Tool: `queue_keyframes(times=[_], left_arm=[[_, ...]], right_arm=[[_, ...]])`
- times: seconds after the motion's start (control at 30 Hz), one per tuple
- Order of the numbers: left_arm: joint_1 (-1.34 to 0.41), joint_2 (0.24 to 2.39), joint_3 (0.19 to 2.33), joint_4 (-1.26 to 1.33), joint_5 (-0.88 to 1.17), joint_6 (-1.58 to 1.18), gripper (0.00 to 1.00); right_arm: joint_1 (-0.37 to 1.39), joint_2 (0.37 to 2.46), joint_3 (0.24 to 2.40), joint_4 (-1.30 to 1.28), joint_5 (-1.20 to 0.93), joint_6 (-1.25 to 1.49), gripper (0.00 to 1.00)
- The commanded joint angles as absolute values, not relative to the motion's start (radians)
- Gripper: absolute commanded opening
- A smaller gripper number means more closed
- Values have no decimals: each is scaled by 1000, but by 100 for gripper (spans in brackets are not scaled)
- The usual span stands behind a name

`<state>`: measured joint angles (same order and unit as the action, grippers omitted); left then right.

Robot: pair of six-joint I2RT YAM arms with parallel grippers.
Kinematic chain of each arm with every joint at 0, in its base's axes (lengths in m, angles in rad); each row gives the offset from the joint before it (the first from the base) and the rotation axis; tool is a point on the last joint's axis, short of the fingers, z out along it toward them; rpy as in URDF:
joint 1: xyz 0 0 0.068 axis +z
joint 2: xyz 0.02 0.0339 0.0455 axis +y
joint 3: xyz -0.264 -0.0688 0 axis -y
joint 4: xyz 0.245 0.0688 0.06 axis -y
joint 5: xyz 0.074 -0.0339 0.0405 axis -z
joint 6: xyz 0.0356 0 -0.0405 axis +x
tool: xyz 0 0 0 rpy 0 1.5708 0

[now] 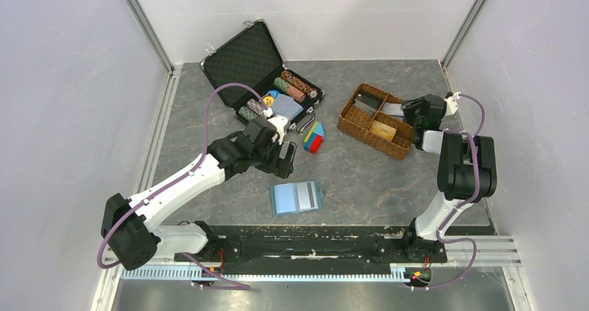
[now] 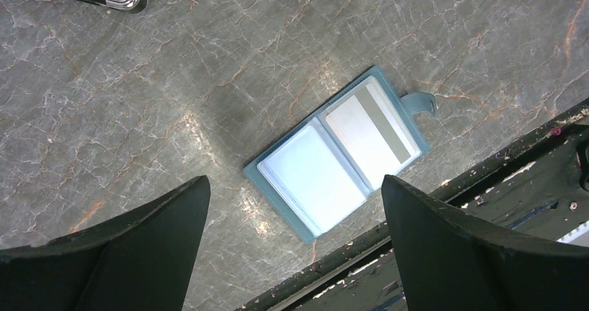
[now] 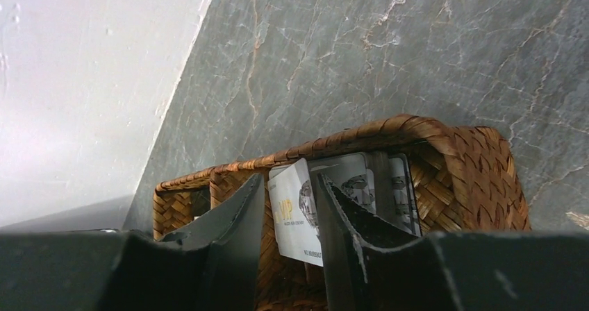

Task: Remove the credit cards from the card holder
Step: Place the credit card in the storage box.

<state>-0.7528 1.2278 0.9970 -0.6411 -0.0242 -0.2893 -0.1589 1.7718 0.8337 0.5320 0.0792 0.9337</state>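
Here the light-blue card holder lies opened flat by the middle of the table's near edge, pockets facing up. A greyish credit card sits in one pocket. The left gripper hangs over it with jaws wide, probably ready to draw this card out. The right gripper is at the wicker tray towards the far right corner, jaws narrowly apart around a pale credit card. They do not grip it.

The grey marbled table carries an open black case toward its far left corner, coloured blocks just beside it, a wicker tray toward the far right corner, and an open light-blue card holder flat near the middle of the near edge
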Motion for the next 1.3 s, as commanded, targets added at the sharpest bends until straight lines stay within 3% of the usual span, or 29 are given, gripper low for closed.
queue_keyframes(times=[0.0, 0.5, 0.7, 0.97, 1.27], left_arm=[[-752, 1217, 996, -623, -38, -262, 100], [-752, 1205, 990, -629, -78, -258, 100], [-752, 1189, 999, -638, -92, -267, 100], [-749, 1136, 1032, -670, -116, -328, 100], [-735, 1111, 884, -562, 52, -485, 97]], right_arm=[[-158, 1746, 862, 452, 108, 884, 38], [-172, 1728, 989, 269, 86, 774, 48], [-185, 1753, 1130, 72, 40, 718, 53], [-184, 1614, 1084, 71, -107, 654, 51], [-90, 1391, 855, 45, -301, 522, 48]])
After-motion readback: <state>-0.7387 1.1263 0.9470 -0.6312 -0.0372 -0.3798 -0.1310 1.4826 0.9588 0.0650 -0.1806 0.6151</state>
